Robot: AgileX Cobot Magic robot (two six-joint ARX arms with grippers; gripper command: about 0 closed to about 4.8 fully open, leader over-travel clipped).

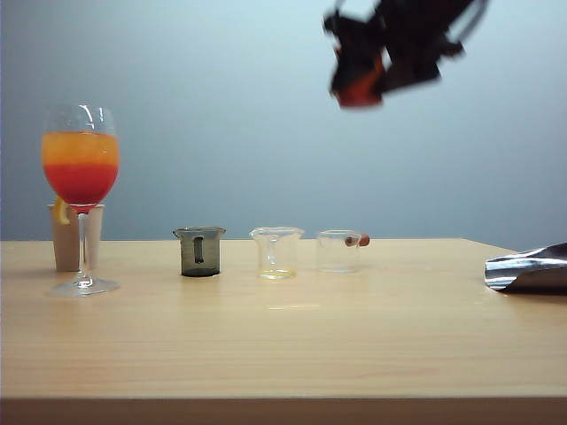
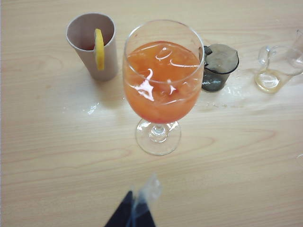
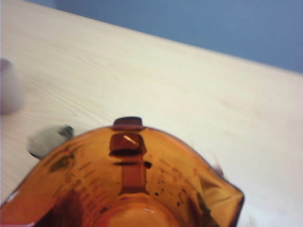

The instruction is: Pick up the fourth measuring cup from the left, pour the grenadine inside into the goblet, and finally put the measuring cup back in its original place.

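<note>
The goblet [image 1: 81, 168] stands at the table's left, holding orange juice over a red grenadine [image 1: 81, 186] layer. High above the table's middle, blurred, my right gripper [image 1: 372, 71] is shut on the red-brown fourth measuring cup [image 1: 357, 91]. In the right wrist view that cup [image 3: 128, 189] fills the near field, its inside wall dotted with dark drops. My left gripper [image 2: 135, 213] hangs shut just short of the goblet [image 2: 163, 80], its fingers meeting at a point with nothing between them. It does not show in the exterior view.
A paper cup with a lemon slice [image 1: 66, 235] stands behind the goblet. Right of the goblet stand a smoky grey cup [image 1: 199, 251], a clear cup with yellow dregs [image 1: 276, 253] and another clear cup [image 1: 338, 251]. A shiny metal object [image 1: 527, 270] lies at the right edge.
</note>
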